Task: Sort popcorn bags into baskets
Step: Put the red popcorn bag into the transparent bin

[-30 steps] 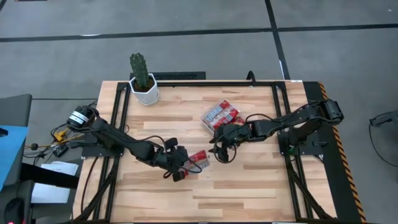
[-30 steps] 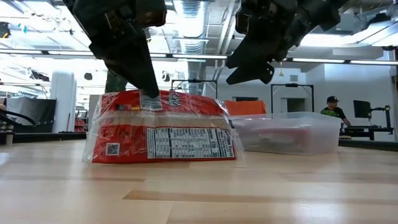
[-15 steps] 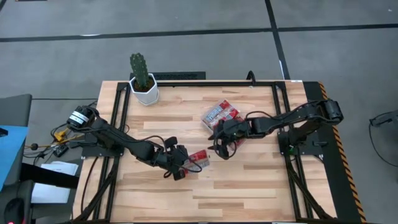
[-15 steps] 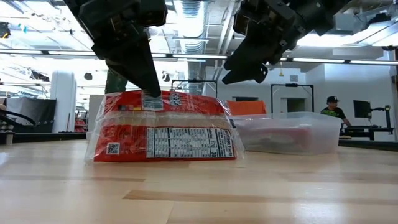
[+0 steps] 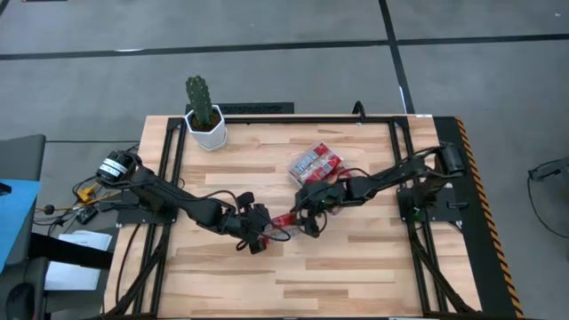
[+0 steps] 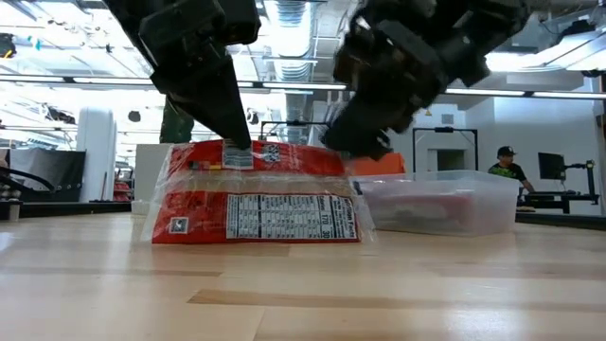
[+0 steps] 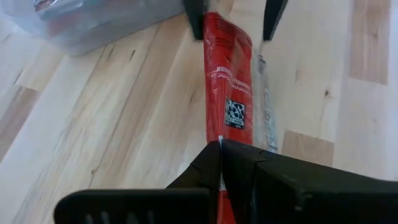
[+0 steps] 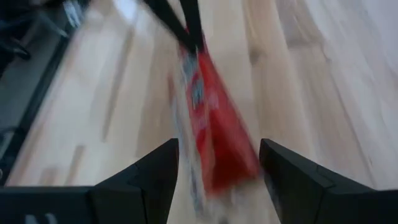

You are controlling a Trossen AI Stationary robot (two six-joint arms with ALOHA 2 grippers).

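Observation:
One red popcorn bag stands on its long edge on the table, nutrition label facing the low view. My left gripper is shut on its top edge. My right gripper is open at the bag's other end: in the right wrist view its fingers stand on either side of the bag, and I cannot tell whether they touch it. The clear basket toward the far right holds several red packets; the low view shows it behind the bag. My left gripper pinches the bag's upper sealed edge between its two shut fingers, coming from above and slanting down. In the left wrist view the fingers lie in line with the bag, closed over its near end. The bag stays upright with its lower edge on the table.
A white pot with a cactus stands at the far left corner. Black rails run along the table's left, right and far sides. A person sits in the room beyond. Bare wood lies toward the near edge.
My right gripper has moved down and toward the table's left, from beside the basket to the bag's end nearest the basket, its open fingers now straddling it. My left gripper has kept its hold, and the bag has stayed upright.

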